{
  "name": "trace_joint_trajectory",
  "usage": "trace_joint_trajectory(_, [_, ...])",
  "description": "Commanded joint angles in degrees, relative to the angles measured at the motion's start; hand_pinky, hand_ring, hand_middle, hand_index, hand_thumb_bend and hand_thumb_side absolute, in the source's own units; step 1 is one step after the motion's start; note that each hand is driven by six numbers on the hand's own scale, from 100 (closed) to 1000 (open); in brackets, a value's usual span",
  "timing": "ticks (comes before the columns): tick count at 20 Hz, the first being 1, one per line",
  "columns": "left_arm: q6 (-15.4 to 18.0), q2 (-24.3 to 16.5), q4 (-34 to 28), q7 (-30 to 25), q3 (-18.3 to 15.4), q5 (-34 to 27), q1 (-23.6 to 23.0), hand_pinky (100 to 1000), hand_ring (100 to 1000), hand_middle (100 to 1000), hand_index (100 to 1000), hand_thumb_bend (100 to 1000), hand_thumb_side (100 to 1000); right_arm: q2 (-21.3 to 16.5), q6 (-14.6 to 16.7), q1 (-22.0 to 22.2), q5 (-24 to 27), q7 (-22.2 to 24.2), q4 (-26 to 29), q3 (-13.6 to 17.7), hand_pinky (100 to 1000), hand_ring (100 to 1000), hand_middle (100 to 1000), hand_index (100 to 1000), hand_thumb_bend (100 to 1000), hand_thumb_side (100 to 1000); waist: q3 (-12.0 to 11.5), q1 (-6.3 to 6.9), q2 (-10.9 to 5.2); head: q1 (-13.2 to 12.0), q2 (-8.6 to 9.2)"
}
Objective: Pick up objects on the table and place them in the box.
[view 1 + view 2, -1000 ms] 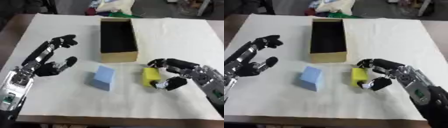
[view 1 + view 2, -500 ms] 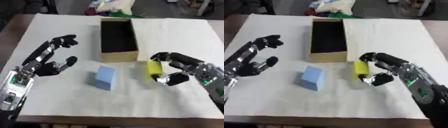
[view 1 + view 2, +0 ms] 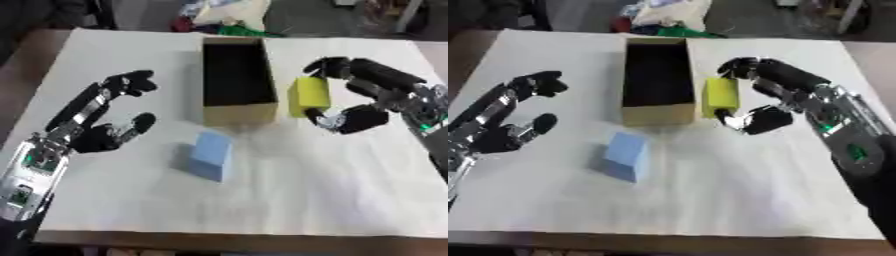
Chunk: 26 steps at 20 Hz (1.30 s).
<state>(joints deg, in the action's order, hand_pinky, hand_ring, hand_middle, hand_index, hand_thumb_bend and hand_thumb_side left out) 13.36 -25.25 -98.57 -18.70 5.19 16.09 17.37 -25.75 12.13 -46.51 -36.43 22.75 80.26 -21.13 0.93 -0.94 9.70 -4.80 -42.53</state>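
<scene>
Of the two blocks, only the blue one was out on the white sheet (image 3: pixel 289 200) covering the table. The yellow block (image 3: pixel 309 96) sat pinched in the right hand (image 3: pixel 367 100), fingers curled over its top and thumb under its lower edge; it was held in the air beside the right wall of the box (image 3: pixel 234 114), near that wall's front corner, though whether the two touched could not be told. The box was a long open carton with a dark inside, running away from the robot down the middle of the sheet. The blue block (image 3: pixel 210 156) lay apart from everything, just in front of the box's near end, with bare sheet all round it. The left hand (image 3: pixel 96 135) hovered at the left, fingers spread and holding nothing, well apart from both box and blue block. Wide open sheet stretched across the near half, up to the table's front edge.
</scene>
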Motion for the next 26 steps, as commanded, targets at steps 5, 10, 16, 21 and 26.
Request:
trace_joint_trajectory(5, [0.41, -0.09, -0.46, -1.24, 0.93, -0.92, 1.5, 832, 837, 764, 955, 451, 790, 7.89, 0.31, -6.74, -6.73, -1.84, -8.03, 3.16, 850, 856, 886, 607, 100, 499, -1.02, 0.3, -1.04, 1.0, -0.6])
trace_joint_trajectory(10, [0.41, -0.03, -0.44, -1.39, 0.94, -1.03, 1.57, 832, 837, 764, 955, 451, 790, 9.78, 2.09, -7.26, -11.25, -4.16, -10.91, 3.91, 850, 856, 886, 607, 100, 499, -1.05, 0.32, -1.03, 1.03, -0.6])
trace_joint_trajectory(16, [0.86, 0.89, -0.74, -2.82, 2.45, -1.74, 3.19, 832, 838, 766, 956, 449, 793, 16.16, -1.21, -8.69, -15.81, -5.63, -17.61, 10.22, 848, 851, 880, 617, 100, 504, -4.01, 0.93, -0.65, 3.79, 0.16])
trace_joint_trajectory(21, [0.93, 1.13, -0.75, -3.37, 2.79, -2.1, 3.5, 833, 838, 766, 956, 445, 795, 22.8, -6.14, -9.88, -20.76, -9.46, -25.66, 15.21, 852, 857, 880, 655, 105, 514, -4.61, 1.14, -0.59, 4.36, 0.27])
trace_joint_trajectory(26, [0.96, 1.31, -0.74, -3.67, 2.96, -2.32, 3.56, 833, 839, 767, 957, 444, 800, 25.37, -9.56, -10.95, -25.83, -14.5, -32.11, 14.7, 876, 881, 904, 815, 203, 575, -4.86, 1.32, -0.54, 4.59, 0.31])
